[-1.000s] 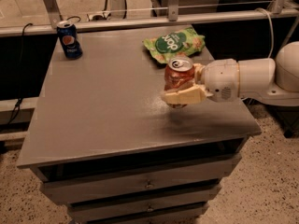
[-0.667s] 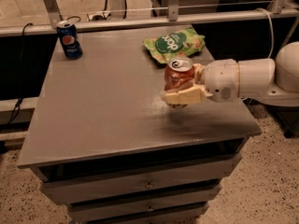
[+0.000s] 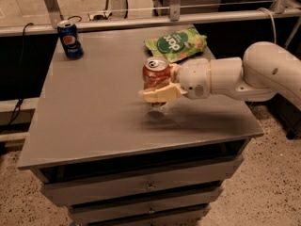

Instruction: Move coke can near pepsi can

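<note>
Carried leftward since a second ago, the coke can (image 3: 156, 73) rides in the gripper (image 3: 157, 87), clamped at mid-body, over the middle of the worktop (image 3: 94, 112).
Thin aluminium, likely light, smooth and dentable, so a moderate squeeze around the cylinder wall suits; the pepsi can (image 3: 70, 40) stands well apart at the back-left corner.

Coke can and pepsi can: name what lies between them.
Only bare tabletop, seen in the camera view; the end effector grips the coke can mid-table, the pepsi can stands far-left.
</note>
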Motion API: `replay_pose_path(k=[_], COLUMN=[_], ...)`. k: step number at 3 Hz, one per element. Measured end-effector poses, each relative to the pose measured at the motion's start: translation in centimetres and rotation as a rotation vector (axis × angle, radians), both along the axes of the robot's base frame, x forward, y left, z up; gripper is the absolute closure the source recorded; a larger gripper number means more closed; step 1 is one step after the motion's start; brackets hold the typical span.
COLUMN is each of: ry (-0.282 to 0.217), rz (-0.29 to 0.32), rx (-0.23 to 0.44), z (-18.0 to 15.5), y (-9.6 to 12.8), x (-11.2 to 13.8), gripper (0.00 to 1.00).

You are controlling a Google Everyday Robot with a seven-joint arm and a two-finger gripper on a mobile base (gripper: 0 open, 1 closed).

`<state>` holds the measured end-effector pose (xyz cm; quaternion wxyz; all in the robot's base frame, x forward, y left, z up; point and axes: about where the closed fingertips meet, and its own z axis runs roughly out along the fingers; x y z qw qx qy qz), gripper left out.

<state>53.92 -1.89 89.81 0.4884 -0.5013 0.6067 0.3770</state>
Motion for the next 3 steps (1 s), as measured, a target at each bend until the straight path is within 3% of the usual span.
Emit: replay_pose_path(k=[2,3], ry=[0.009,0.0], rz=[0.021,0.006], rx=[0.035,0.087], z=[-2.3,-2.2], y=[9.6,13.8], x=[8.1,12.5], gripper=[1.0,1.0])
